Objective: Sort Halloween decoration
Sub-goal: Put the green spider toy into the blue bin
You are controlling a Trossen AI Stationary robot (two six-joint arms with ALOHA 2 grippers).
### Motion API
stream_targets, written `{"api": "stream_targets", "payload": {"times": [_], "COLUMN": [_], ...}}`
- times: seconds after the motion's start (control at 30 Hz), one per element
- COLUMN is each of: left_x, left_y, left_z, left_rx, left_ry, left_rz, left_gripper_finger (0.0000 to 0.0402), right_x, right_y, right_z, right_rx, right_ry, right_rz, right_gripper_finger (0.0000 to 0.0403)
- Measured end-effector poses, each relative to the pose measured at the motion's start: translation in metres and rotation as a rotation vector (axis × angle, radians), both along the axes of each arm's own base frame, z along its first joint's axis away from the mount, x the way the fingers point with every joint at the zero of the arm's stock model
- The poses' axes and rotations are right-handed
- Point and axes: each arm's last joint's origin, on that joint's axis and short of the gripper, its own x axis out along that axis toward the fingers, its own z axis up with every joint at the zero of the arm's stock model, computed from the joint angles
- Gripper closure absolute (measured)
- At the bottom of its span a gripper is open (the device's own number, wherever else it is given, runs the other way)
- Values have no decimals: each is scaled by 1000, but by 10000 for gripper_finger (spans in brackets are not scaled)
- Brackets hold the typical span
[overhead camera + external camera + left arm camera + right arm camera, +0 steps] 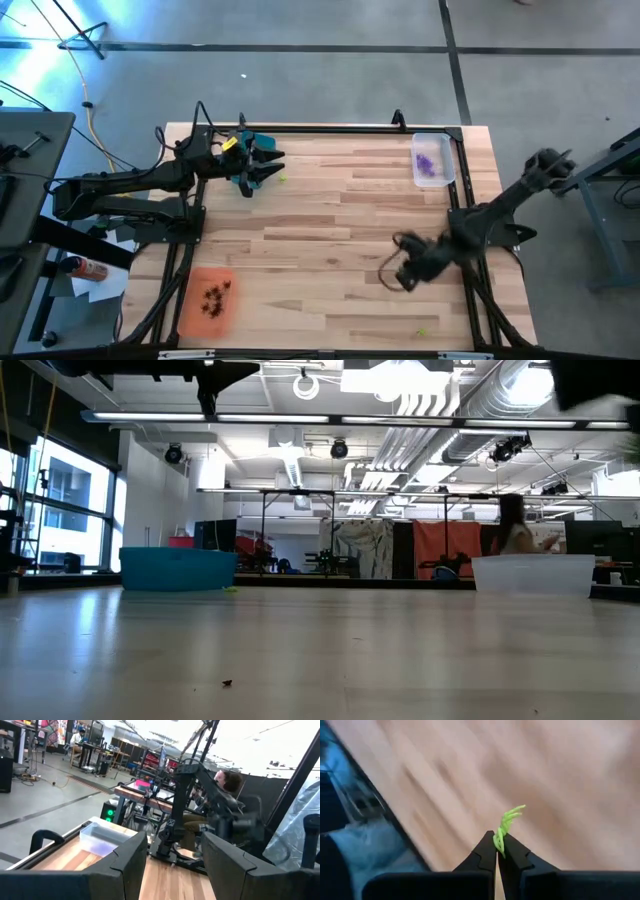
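Right end effector (499, 851) is clenched on a lime green trinket (506, 825), whose spiky legs stick out past the fingertips; in the high view this end effector (408, 268) sits above the table (330, 250) toward its right side, a little nearer than the clear tray (434, 160). Left end effector (262, 166) hangs released over the teal tray (256, 140) at the far left of the table, holding nothing that I can see.

Purple trinkets (426, 163) lie in the clear tray and dark ones (215, 297) in the orange tray (204, 300) at the near left. One green piece (283, 178) lies on the wood just beside the teal tray, and another (422, 332) near the front edge on the right. A tiny dark speck (227, 683) shows on the wood in the low view; I cannot tell if it is a trinket.

The step in hand looks like handing the green piece to the left end effector for its tray, probably the teal one, since the other two colours have their own. The pinch is only on the trinket's body, close to the tips, so the grip seems slight. To do it well, keep the fingers shut hard, lift clear of the wood, travel smoothly without jerks, and bring the piece to the open left end effector. Bring the tips well between the left fingers and let them close before letting go, so the light piece cannot fall.
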Motion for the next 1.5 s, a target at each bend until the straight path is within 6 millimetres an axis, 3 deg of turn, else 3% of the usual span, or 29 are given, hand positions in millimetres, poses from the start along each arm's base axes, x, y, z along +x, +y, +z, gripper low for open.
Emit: {"api": "stream_targets", "payload": {"times": [0.3,0.43,0.57,0.73,0.87,1.03,1.5], "left_x": [3,17,41,62,71,75,91], "left_y": [0,-3,-8,-12,-19,-26,-30], "left_z": [-1,2,4,6,2,-3,-14], "left_rx": [-3,21,110,157,204,273,274], "left_ry": [9,31,82,161,201,222,217], "left_rz": [-4,-33,-75,-120,-164,-205,-202], "left_gripper_finger": [229,229,229,229,229,229,229], "right_x": [65,93,123,152,163,166,167], "right_y": [-85,-119,-140,-154,-160,-164,-164], "right_z": [64,78,90,108,120,130,130], "right_rx": [-450,-571,-631,-716,-768,-783,-762], "right_ry": [-496,-559,-593,-593,-582,-595,-618], "right_rz": [261,361,511,638,707,744,761], "right_gripper_finger": [402,402,402,403,403,403,403]}}
